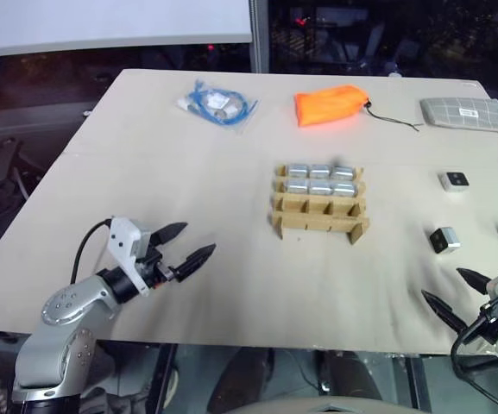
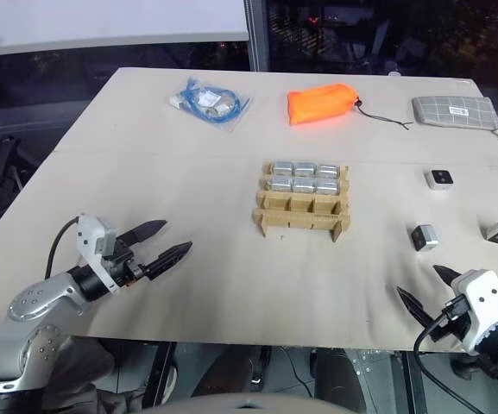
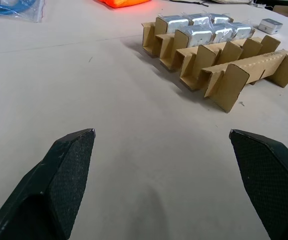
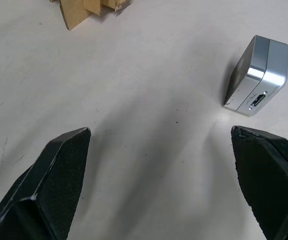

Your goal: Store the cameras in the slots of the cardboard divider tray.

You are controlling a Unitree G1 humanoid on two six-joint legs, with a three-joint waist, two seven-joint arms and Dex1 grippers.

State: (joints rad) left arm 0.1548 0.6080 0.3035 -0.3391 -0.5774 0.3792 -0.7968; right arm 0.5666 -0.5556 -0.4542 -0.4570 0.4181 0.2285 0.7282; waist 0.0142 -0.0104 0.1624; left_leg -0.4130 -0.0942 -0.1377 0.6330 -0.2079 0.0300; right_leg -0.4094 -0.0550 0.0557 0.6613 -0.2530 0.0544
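Pale beige rectangular worktop (image 1: 188, 259) seen, seam running across. Brown corrugated cardboard divider tray (image 1: 319, 211) laid mid-worktop. Clear bag of blue cable (image 1: 218, 104), orange fabric pouch (image 1: 330, 105), grey grid-patterned pouch (image 1: 464, 113) ranged along far edge. Three small silver-grey cameras (image 1: 444, 241) scattered loose at right, well apart from tray.

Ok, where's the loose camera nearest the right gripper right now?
In the right eye view that camera stands on the table at the robot's right, just ahead of the open right gripper and right of the cardboard divider tray.
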